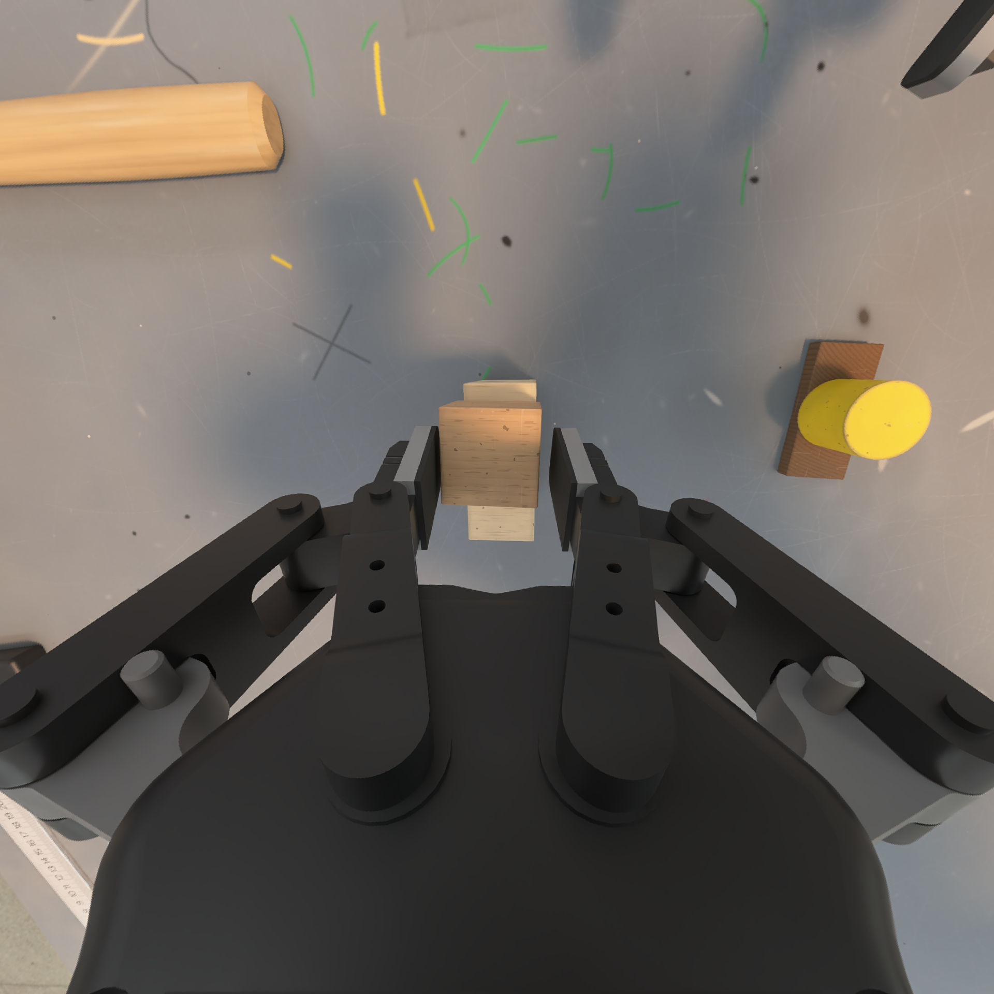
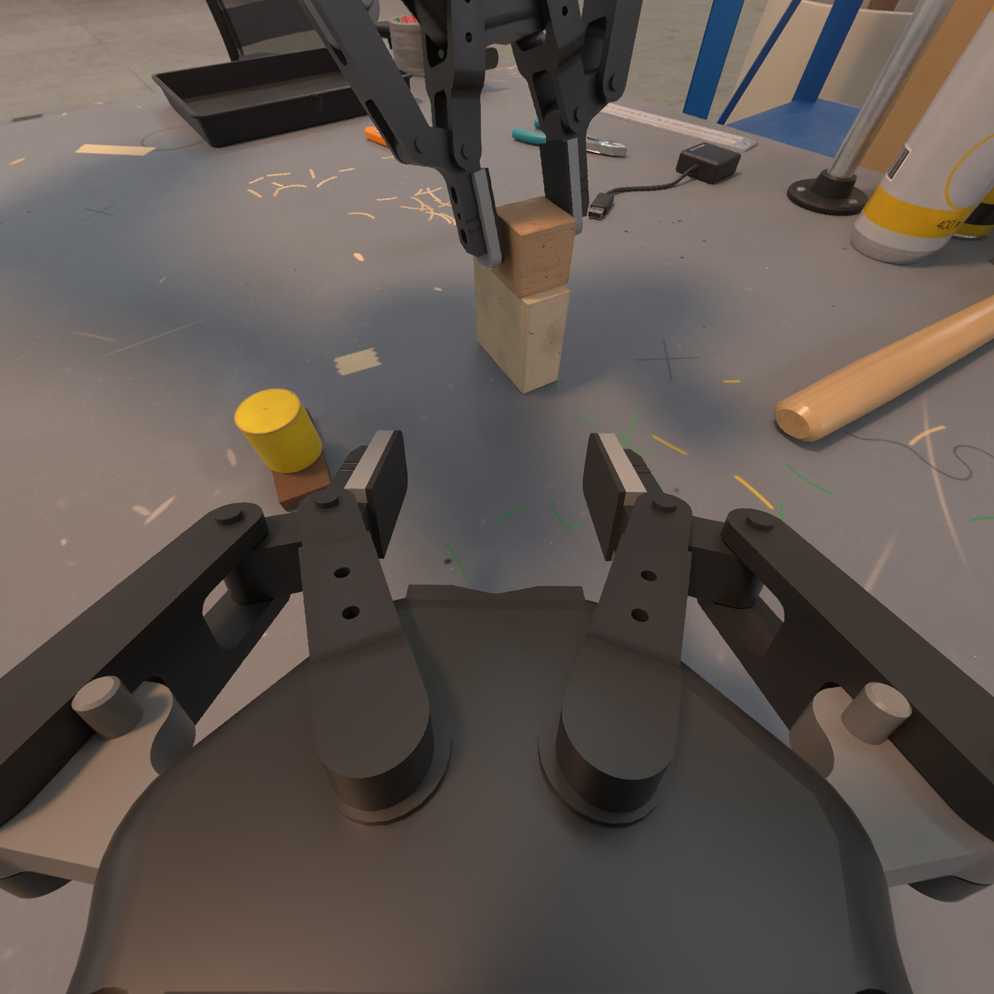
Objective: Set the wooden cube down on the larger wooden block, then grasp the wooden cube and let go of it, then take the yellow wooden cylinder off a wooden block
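Observation:
The wooden cube (image 1: 489, 457) rests on the pale, larger wooden block (image 1: 500, 524), which stands upright on the grey table. My left gripper (image 1: 495, 468) hangs over the cube with a pad on each side. The left pad is against the cube and a thin gap shows at the right pad. The right wrist view shows the cube (image 2: 538, 247), the pale block (image 2: 522, 339) and the left gripper (image 2: 530, 231). The yellow cylinder (image 1: 860, 419) (image 2: 277, 430) stands on a flat brown block (image 1: 812, 457) (image 2: 301, 481). My right gripper (image 2: 495, 484) is open and empty, just right of the cylinder.
A wooden bat (image 1: 134, 132) (image 2: 887, 366) lies on the table. At the far side are a black tray (image 2: 258, 97), a black adapter with a USB cable (image 2: 707, 161), a pole base (image 2: 828, 193) and a white tube with a yellow band (image 2: 925, 204).

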### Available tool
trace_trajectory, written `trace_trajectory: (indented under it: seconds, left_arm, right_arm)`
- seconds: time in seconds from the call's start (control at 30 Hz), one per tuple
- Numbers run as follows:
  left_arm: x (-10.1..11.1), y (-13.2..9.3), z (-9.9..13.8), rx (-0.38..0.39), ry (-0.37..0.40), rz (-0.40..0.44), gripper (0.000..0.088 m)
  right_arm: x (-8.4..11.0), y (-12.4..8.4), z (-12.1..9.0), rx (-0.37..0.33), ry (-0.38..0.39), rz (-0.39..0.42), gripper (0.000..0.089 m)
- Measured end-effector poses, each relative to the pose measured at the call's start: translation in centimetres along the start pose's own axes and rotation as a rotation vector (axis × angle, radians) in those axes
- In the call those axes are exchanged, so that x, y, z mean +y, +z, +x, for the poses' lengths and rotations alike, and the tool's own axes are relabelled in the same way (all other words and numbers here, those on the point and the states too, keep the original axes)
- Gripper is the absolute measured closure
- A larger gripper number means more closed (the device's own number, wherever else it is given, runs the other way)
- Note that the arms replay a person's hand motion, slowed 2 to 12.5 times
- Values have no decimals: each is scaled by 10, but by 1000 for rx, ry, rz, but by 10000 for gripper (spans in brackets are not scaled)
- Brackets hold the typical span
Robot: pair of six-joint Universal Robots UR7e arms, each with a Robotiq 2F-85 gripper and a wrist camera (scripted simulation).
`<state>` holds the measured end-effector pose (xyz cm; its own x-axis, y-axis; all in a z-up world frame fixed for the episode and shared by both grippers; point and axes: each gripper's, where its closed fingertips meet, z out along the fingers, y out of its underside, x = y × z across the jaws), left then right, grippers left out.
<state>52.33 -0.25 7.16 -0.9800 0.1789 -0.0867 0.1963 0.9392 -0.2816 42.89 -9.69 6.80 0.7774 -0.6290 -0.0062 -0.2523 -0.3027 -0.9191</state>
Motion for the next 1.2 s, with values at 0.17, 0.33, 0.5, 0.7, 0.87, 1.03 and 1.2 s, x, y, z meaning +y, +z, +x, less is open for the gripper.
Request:
trace_trajectory:
  seconds: [0.17, 0.33, 0.5, 0.7, 0.87, 1.03, 1.2]
  left_arm:
    - [0, -1, -1, -2, -5, 10, 503]
    - [0, -2, 0, 0, -9, 23, 501]
    - [1, -3, 0, 2, -14, 29, 498]
    - [3, -4, 1, 2, -16, 32, 498]
    - [4, -4, 1, 2, -16, 31, 499]
    - [6, -6, 1, -6, -16, 35, 494]
    - [7, -15, 0, -25, -20, 65, 484]
  right_arm:
    - [0, 0, -1, -4, 5, -1, 298]
    - [0, 1, -2, -7, 7, -2, 294]
    - [1, 1, -2, -7, 6, -5, 293]
    - [1, 1, -2, -8, 5, -8, 291]
    - [1, 2, -2, -9, 4, -9, 290]
    - [1, 2, -4, -12, -5, -9, 289]
    - [1, 2, -7, -18, -15, -17, 283]
